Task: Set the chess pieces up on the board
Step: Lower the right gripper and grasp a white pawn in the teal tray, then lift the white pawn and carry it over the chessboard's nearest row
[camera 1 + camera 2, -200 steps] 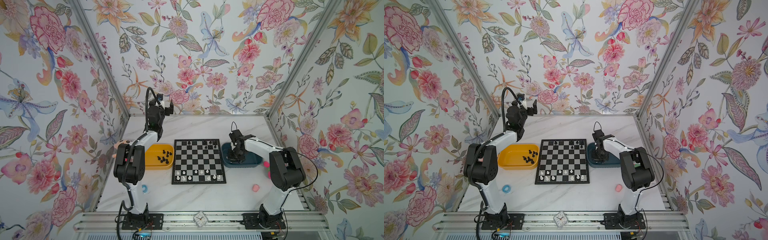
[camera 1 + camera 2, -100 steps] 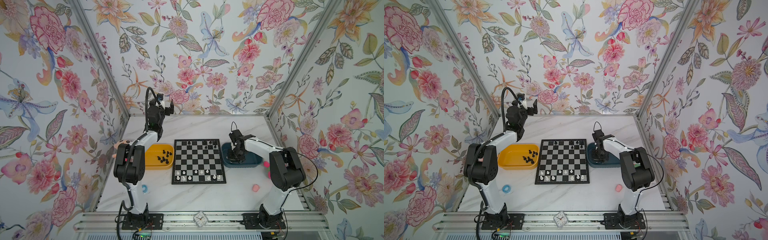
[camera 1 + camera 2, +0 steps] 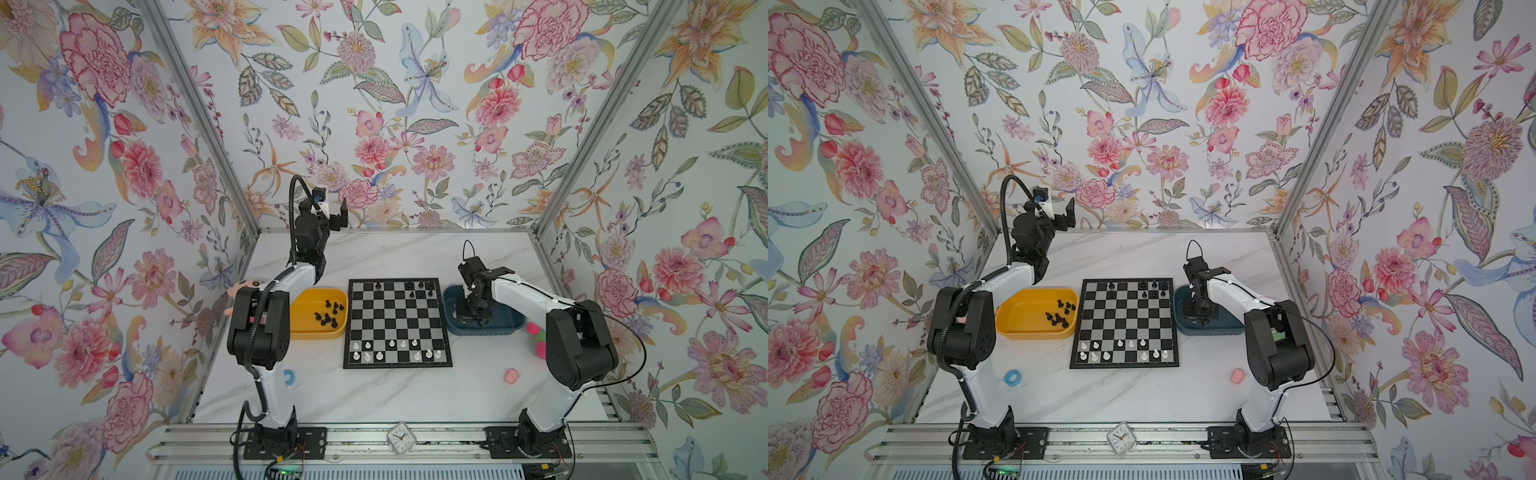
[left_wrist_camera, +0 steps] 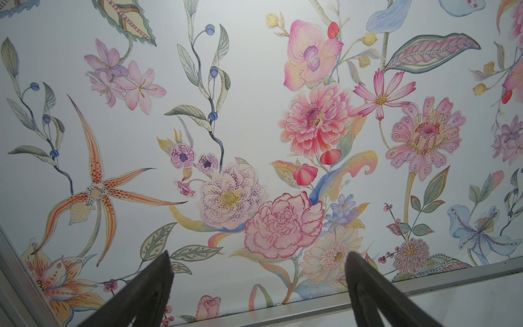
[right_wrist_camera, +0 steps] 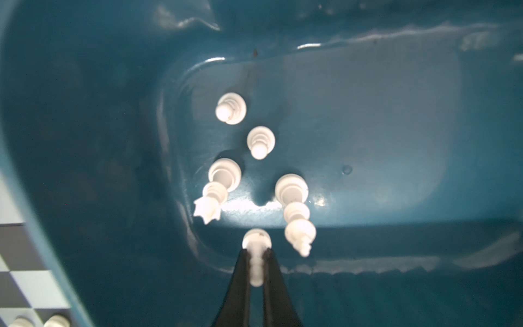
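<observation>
Pinching one tiny white plastic pawn (image 5: 256, 240) in the rt claw (image 5: 256, 254): clenched tight on the thin neck, round base poking out past the tips. Done down inside the dark blue oblong plastic tray (image 5: 85, 170), just right of the flat black-and-silver checkered chessboard (image 3: 397, 316). Can't tell if lifted off the tray floor yet.

Sharing that tray w/ four more white plastic chessmen (image 5: 260, 141), looking upright: two pawns, two taller ones. Also spotted: a bunch of white men (image 3: 391, 344) lined up on the board's near two rows, a few black plastic chessmen (image 3: 410, 284) on its far rows, and more black ones (image 3: 328, 318) loose in the yellow oblong plastic tray (image 3: 303, 330) just left of the board.

Holding nothing in the lt claw (image 4: 258, 252): spread wide open, parked up high past the board's far left corner, facing the flowery wall (image 4: 283, 113).

Prob. super light, hard & smooth, so likely slippery. Easy to twist or pop out of a pinch. Best to grab at the skinny neck, under the ball head, w/ base kept pointing down. Looks OK as gripped now. No need to squeeze hard: not bendy, not likely to break. Likely to tip over on such a tiny base, so better to lower straight down onto an empty near-row square, btw. neighbours, w/o bumping them, then let go gently.
</observation>
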You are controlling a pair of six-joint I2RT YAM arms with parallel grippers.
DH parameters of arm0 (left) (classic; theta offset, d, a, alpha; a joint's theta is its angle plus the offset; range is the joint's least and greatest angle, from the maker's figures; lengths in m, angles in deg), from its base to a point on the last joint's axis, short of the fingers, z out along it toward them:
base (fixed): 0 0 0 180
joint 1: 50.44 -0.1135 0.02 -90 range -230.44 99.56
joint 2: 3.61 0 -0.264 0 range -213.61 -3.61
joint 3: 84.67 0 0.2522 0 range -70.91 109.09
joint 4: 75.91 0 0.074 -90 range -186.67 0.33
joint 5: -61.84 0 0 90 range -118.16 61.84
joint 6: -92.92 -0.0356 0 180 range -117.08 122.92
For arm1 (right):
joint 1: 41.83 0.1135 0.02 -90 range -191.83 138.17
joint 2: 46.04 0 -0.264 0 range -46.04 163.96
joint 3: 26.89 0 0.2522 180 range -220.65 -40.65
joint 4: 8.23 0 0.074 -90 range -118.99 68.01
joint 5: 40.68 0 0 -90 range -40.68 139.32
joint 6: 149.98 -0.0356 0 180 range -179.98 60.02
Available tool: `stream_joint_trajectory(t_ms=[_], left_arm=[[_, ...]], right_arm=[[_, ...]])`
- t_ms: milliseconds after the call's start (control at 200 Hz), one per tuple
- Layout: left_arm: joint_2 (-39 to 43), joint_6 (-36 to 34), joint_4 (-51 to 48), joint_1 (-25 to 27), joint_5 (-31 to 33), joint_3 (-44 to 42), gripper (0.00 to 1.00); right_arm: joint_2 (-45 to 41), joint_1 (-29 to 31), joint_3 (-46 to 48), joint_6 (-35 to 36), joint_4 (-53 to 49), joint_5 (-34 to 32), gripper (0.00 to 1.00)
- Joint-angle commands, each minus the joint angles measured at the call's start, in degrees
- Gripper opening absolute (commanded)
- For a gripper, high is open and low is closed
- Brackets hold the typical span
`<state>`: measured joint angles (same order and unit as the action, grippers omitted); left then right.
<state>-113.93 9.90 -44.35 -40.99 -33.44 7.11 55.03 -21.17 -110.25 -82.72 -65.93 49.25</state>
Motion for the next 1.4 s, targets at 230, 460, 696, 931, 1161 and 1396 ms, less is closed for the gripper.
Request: stream_joint_trajectory(t_ms=[230, 460, 696, 931, 1161, 1396], left_arm=[[0.6, 2.0, 3.4, 0.4, -2.4, -1.8, 0.96], [1.5, 3.3, 4.5, 0.4, -4.2, -2.6, 0.95], [4.0, 3.2, 5.3, 0.9, -4.6, -5.4, 0.94], [6.6, 3.1, 4.5, 2.5, -5.4, -8.2, 0.93], [11.9, 2.6, 3.1, 3.4, -5.0, -13.5, 0.93], [16.7, 2.8, 0.6, 4.0, -5.2, -17.7, 0.93]], right_arm=[[-4.4, 0.7, -3.2, -0.5, -5.8, -3.1, 0.00], [-7.3, 1.5, -3.9, -0.7, -8.4, -4.1, 0.00], [-8.6, 3.9, -7.7, -0.5, -13.1, -4.4, 0.00], [-10.2, 8.5, -9.9, -1.1, -15.9, -4.1, 0.00], [-8.2, 13.9, -11.6, -0.9, -15.8, -3.4, 0.00], [-3.8, 19.2, -13.4, 1.3, -12.9, -2.2, 0.00]])
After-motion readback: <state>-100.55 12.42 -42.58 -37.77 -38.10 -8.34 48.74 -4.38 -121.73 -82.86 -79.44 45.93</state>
